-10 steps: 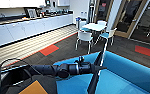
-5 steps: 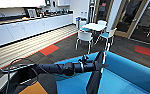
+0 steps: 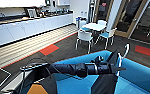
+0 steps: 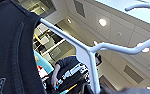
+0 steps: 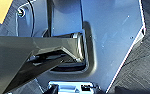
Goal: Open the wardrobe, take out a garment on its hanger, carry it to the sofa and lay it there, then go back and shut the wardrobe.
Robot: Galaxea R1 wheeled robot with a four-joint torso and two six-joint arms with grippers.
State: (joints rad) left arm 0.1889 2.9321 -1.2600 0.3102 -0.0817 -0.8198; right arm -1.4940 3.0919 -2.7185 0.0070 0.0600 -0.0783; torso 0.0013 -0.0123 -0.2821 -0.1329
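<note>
1 arm does the work here: the left arm reaches across the head view from the left, and its left gripper (image 3: 116, 68) holds the pale hanger (image 3: 123, 56) out over the blue sofa (image 3: 141, 75). The hook stands up above the gripper, and the black shirt (image 3: 104, 83) hangs limp below it, its lower part draping down in front of the seat. In the left wrist view the hanger's (image 4: 91, 50) thin bars run close past the lens with the shirt's (image 4: 11, 50) dark collar beside them, so I judge the jaws to be pinching the hanger near its neck, though the fingertips themselves are hard to make out.

The step in hand looks like the laying-down. To do it well, the arm should sink until the shirt's hem meets the broad seat, then move along the sofa so the fabric spreads flat instead of bunching in a heap. The hanger should be tipped over and resting on the cushion before the jaws let go; released from height, it could slide out of the shirt or off the front edge. The cloth is limp and may catch on the gripper, so a slow, straight withdrawal is wise.

The right wrist view looks down on the robot's own blue body panel (image 5: 111, 37); whether the right jaws are spread or pressed together I cannot tell. Beyond the sofa stand white chairs (image 3: 84, 37) round a small table (image 3: 94, 25), well apart.
</note>
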